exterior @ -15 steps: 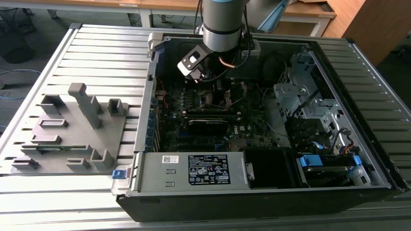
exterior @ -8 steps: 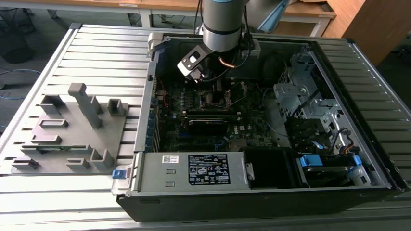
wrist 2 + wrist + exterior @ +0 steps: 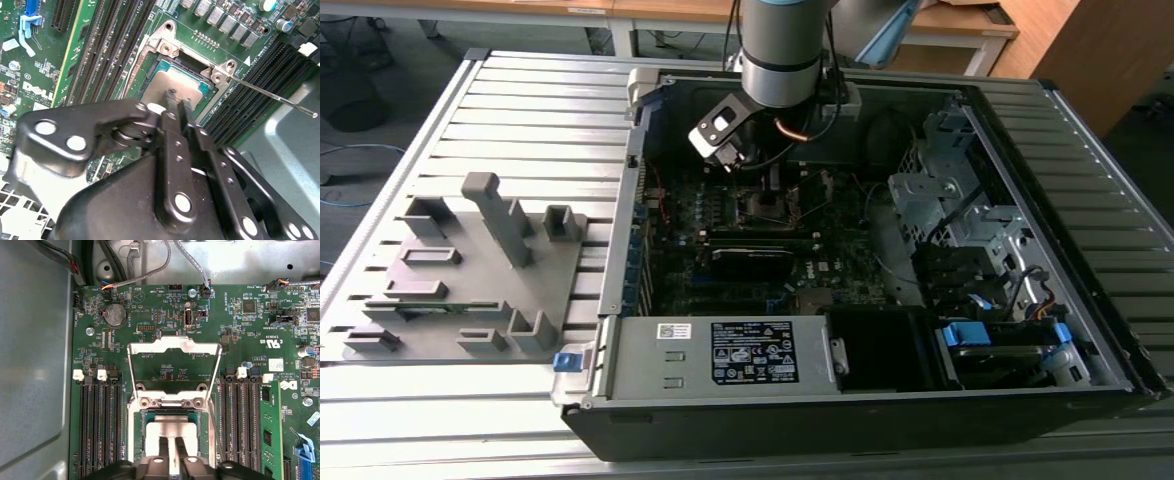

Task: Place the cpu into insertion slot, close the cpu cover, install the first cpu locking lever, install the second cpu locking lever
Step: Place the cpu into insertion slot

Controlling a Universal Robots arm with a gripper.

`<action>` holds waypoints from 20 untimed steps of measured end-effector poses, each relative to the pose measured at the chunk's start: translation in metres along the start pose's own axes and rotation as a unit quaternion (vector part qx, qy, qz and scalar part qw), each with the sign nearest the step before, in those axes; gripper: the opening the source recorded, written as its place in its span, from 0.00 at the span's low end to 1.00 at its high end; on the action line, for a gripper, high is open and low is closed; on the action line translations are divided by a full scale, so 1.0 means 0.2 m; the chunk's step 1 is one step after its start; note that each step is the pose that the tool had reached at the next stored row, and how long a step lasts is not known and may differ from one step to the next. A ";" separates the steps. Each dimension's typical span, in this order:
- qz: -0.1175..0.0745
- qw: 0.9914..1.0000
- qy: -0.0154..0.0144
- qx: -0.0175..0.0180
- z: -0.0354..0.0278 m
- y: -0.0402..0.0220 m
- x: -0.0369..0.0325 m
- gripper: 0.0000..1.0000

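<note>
Under the tool (image 3: 173, 444), cpu (image 3: 154, 432) in insertion slot (image 3: 172, 416)

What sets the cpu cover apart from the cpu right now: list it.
The cpu cover is an open frame with the board showing through its cut-out; the cpu is a solid plate. The cpu cover is swung open off the insertion slot; the cpu lies flat in it. The cpu cover is wider than the cpu. Both are square, silvery-grey metal.
</note>
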State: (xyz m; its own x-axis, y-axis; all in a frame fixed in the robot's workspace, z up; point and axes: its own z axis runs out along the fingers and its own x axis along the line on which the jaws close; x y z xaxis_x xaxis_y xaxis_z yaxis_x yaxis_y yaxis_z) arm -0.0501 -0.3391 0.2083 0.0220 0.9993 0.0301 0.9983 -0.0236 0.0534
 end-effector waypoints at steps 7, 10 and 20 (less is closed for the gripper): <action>0.000 1.000 0.000 0.000 0.000 0.000 0.000 0.11; 0.000 1.000 0.000 0.002 -0.001 0.001 0.000 0.11; 0.000 1.000 0.000 0.004 0.030 0.000 -0.001 0.11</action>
State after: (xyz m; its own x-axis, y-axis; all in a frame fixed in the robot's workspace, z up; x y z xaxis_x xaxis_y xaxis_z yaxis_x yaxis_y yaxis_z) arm -0.0498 -0.3391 0.2023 0.0222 0.9993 0.0299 0.9987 -0.0236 0.0455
